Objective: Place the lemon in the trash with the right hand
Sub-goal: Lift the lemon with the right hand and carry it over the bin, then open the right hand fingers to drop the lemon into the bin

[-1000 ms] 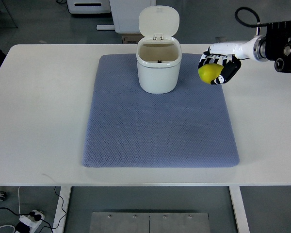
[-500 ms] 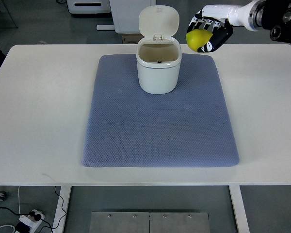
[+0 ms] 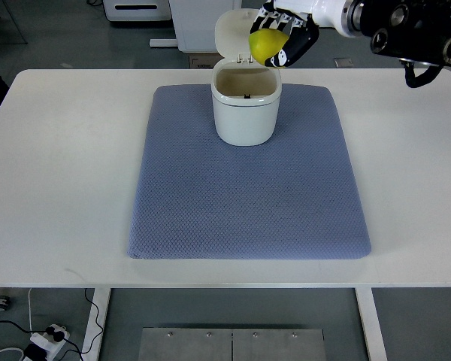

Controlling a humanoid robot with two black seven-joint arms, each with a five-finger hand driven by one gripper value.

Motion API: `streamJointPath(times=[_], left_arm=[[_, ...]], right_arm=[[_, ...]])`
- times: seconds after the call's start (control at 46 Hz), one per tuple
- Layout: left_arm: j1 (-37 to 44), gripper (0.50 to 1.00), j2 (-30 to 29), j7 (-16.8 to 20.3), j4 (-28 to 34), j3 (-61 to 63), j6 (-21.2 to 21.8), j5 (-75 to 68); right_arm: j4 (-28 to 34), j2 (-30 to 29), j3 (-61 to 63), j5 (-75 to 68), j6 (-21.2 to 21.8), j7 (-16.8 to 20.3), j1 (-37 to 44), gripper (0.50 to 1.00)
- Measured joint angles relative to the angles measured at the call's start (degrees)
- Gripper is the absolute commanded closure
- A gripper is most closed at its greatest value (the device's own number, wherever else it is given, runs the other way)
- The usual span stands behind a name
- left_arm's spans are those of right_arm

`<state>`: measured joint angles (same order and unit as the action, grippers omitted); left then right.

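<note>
A yellow lemon (image 3: 265,45) is held in my right hand (image 3: 284,39), whose black and white fingers curl around it. The hand hangs in the air just above the far right rim of the white trash bin (image 3: 246,113). The bin stands on the far middle of the blue mat (image 3: 248,195), its hinged lid (image 3: 237,30) tipped up and back, its inside showing. The right arm (image 3: 406,26) enters from the upper right. No left hand shows.
The white table (image 3: 60,165) carries the mat. Beyond its far edge stand white cabinets (image 3: 165,11) on a grey floor. Cables and a power strip (image 3: 45,338) lie on the floor at the lower left.
My right hand has carried the lemon up and leftward, from beside the bin's right side to just over its rim. The bin and mat have not moved.
</note>
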<state>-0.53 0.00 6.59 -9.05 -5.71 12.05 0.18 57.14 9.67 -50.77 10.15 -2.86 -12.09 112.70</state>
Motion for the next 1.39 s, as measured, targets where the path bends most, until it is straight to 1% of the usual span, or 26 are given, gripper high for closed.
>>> streamJointPath(times=[0.174,0.413,0.891,1.13,1.196,1.283,1.326,1.391], left_arm=[[0.0,0.5,0.0,0.0,0.0,0.0,0.0,0.0],[0.0,0.5,0.0,0.0,0.0,0.0,0.0,0.0],[0.0,0.5,0.0,0.0,0.0,0.0,0.0,0.0],[0.0,0.5,0.0,0.0,0.0,0.0,0.0,0.0],[0.0,0.5,0.0,0.0,0.0,0.0,0.0,0.0],[0.0,0.5,0.0,0.0,0.0,0.0,0.0,0.0],[0.0,0.5,0.0,0.0,0.0,0.0,0.0,0.0],[0.0,0.5,0.0,0.0,0.0,0.0,0.0,0.0]], right_arm=[[-3.6,-3.0,1.7,-0.1,-0.7,1.1,-2.8,1.0],[-8.9,-5.3,3.5,-0.8,-0.7,1.2,-6.7,1.0],[-15.0,-8.2,5.1,-0.8,-0.6,1.2,-12.6,1.0],[-16.7,-8.8,6.6,-0.7,-0.7,1.7,-15.1,1.0],[-17.3,-8.9,6.7,-0.7,-0.7,1.7,-15.4,0.965],[-18.0,-9.1,6.7,-0.8,-0.7,1.7,-15.9,0.89],[-18.2,-9.1,6.7,-0.8,-0.7,1.7,-15.9,0.833],[-18.2,-9.1,6.8,-0.8,-0.7,1.7,-15.9,0.731]])
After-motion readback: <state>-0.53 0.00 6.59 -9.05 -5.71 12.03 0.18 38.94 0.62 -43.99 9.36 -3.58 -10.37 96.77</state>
